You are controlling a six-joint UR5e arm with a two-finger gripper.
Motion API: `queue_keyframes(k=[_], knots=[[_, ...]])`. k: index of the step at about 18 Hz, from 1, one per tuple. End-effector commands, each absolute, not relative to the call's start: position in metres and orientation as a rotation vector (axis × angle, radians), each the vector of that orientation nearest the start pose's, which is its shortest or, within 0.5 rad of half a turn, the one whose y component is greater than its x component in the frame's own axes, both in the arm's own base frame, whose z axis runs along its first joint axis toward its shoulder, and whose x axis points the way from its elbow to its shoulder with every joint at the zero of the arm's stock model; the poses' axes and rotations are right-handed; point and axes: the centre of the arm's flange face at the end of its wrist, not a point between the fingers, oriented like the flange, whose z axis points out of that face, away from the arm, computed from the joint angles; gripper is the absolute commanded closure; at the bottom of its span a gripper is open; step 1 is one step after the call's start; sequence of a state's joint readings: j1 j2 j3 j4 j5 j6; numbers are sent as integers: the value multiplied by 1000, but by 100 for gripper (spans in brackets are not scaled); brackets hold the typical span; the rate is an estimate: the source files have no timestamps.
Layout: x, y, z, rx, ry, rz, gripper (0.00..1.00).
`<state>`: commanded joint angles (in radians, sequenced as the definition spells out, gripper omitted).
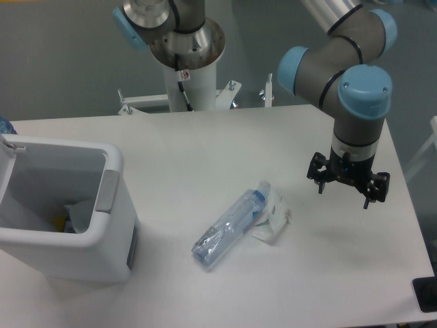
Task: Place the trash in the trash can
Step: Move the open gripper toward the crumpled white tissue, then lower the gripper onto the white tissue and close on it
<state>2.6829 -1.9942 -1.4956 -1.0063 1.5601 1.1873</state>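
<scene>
Black fingers spread wide apart, that is the gripper point(347, 194), hanging empty above the right side of the table point(205, 150) and pointing straight down. It holds nothing and touches nothing. Above it the wrist rises in grey tube and pale blue caps, and the arm point(341, 61) bends up and away toward the top right corner. To the gripper's left, near but clearly apart, lies the wrapper point(274, 220), a small crumpled white scrap flat on the tabletop. The bottle point(230, 227) lies right against it, on its side, clear and bluish, crushed along its body, running diagonally with the blue cap end toward the upper right beside the wrapper and its base toward the lower left. Both pieces of trash sit on the table around the middle, out in the open. Well off to the left stands the can point(65, 212), boxy and white with a thick rounded rim, upright at the table's left edge, a grey handle tab on the side facing the bottle. Inside it something pale and a bit of yellow show at the bottom, too dim to tell what. At the back, behind the table, stands the white base column point(188, 75) with a grey and blue joint on top.
</scene>
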Motion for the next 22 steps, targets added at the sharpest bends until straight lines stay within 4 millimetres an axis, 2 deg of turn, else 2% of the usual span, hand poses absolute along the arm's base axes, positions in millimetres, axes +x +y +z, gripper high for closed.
queue_keyframes(k=[3,9,12,17,20,22], knots=[[-533,414,339,-3027,106,293,0],[-520,416,318,-3016,67,254,0],[-504,428,305,-2989,-86,267,0],[-464,430,266,-3000,-49,244,0],[-445,433,263,-3002,-26,234,0],[-430,428,268,-3000,-81,225,0]])
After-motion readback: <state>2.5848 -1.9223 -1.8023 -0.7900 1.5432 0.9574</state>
